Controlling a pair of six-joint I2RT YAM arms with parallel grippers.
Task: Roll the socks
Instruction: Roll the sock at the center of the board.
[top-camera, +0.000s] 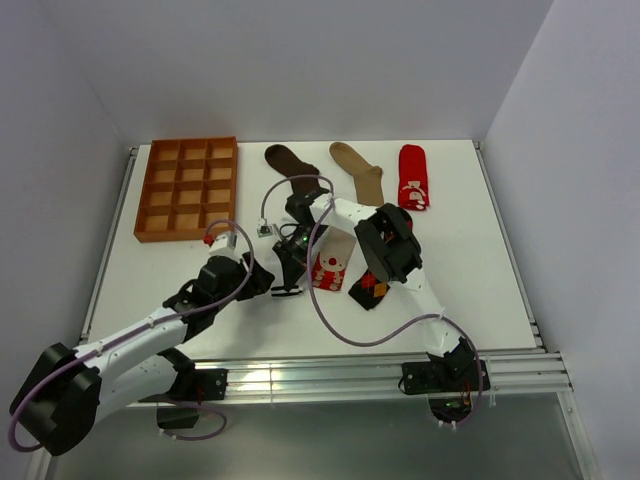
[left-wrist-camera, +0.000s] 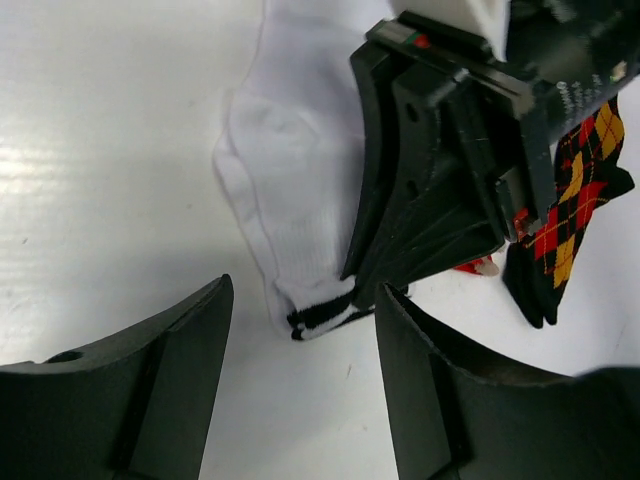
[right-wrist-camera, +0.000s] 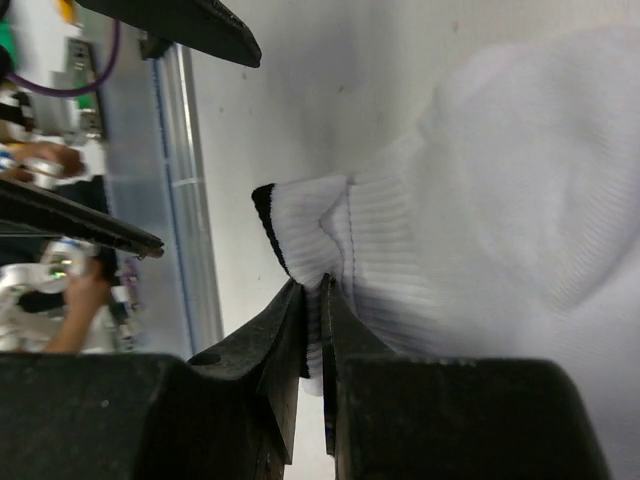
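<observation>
A white sock (left-wrist-camera: 295, 160) with a black-striped cuff (left-wrist-camera: 322, 312) lies flat on the table. My right gripper (right-wrist-camera: 313, 300) is shut on the cuff's edge, with ribbed fabric pinched between its fingers; in the left wrist view the right gripper (left-wrist-camera: 355, 290) comes down onto the cuff from the right. My left gripper (left-wrist-camera: 300, 400) stands open just short of the cuff, with nothing between its fingers (left-wrist-camera: 160, 380). From above, both grippers (top-camera: 285, 275) meet at the table's middle and hide the white sock. The argyle sock (top-camera: 368, 290) and a beige and red sock (top-camera: 330, 268) lie beside them.
An orange-brown gridded tray (top-camera: 185, 190) stands at the back left. A dark brown sock (top-camera: 290, 163), a tan sock (top-camera: 360, 170) and a red sock with a white figure (top-camera: 412, 178) lie along the back. The right arm (top-camera: 385, 245) crosses above the argyle sock (left-wrist-camera: 570, 210).
</observation>
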